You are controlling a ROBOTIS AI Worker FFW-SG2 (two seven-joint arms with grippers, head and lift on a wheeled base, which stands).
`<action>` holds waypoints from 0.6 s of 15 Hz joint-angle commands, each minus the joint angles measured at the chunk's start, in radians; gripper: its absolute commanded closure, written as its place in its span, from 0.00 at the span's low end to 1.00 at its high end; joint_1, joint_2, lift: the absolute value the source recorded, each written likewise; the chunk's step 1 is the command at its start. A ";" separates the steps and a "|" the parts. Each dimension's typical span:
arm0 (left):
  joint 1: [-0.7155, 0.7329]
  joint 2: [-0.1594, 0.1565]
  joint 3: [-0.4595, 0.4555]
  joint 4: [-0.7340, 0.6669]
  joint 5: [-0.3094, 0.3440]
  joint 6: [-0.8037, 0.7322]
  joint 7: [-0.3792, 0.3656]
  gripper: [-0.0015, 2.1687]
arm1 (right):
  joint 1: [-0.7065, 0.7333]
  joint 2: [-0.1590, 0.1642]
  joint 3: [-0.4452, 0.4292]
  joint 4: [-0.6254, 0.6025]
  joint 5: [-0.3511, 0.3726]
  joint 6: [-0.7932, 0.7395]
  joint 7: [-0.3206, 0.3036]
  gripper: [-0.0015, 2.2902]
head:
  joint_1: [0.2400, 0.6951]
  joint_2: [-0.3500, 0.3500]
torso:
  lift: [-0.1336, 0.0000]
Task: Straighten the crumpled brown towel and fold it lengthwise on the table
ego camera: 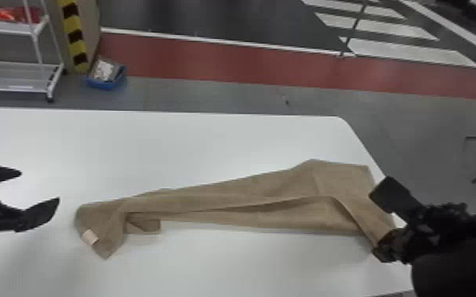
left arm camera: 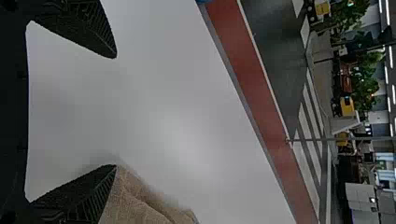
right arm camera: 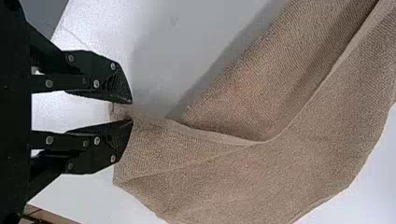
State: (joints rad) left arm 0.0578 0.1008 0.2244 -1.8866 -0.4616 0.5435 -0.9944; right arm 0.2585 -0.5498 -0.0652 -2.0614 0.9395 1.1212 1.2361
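The brown towel [ego camera: 217,196] lies on the white table [ego camera: 193,146], stretched from left to right toward the table's right edge. It is uneven: long creases run along it, and an upper layer laps over part of the lower one, leaving a dark fold opening along the middle and right. The left end bends toward the near side, with a pale label [ego camera: 90,237] by its near corner; a small flap pokes out just beside that bend. The right end is broader, its far part spread and its near corner drawn out to a point.

Left gripper [ego camera: 39,186] — at the left of the table, clear of the towel in the head view, jaws wide apart with nothing between them. Right gripper [ego camera: 376,224] — at the towel's right end, by the table's right edge. Its jaws stand a little apart, and the right wrist view shows a bit of the towel's corner in the narrow gap.

Beyond the table, at the far left, stand a white wheeled cart [ego camera: 16,75] and, to its right, a blue bin [ego camera: 108,84] on the floor.
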 commanded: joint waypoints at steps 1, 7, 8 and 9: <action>0.022 -0.003 0.000 -0.020 0.070 -0.001 0.003 0.02 | 0.001 0.005 -0.005 -0.003 0.007 -0.002 0.000 0.50 | 1.00 0.15 | 0.07; 0.155 -0.033 -0.085 -0.198 0.181 0.158 0.063 0.10 | 0.019 0.019 -0.104 -0.197 -0.108 0.078 0.020 0.50 | 1.00 0.08 | 0.07; 0.185 -0.050 -0.094 -0.255 0.179 0.247 0.065 0.10 | 0.030 0.019 -0.111 -0.217 -0.110 0.102 0.032 0.50 | 1.00 0.07 | 0.07; 0.217 -0.069 -0.103 -0.305 0.175 0.315 0.066 0.10 | 0.045 0.027 -0.113 -0.223 -0.110 0.127 0.037 0.50 | 1.00 0.06 | 0.07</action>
State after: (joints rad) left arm 0.2288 0.0573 0.1368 -2.1161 -0.2839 0.7489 -0.9292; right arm 0.2846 -0.5307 -0.1706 -2.2615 0.8322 1.2129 1.2692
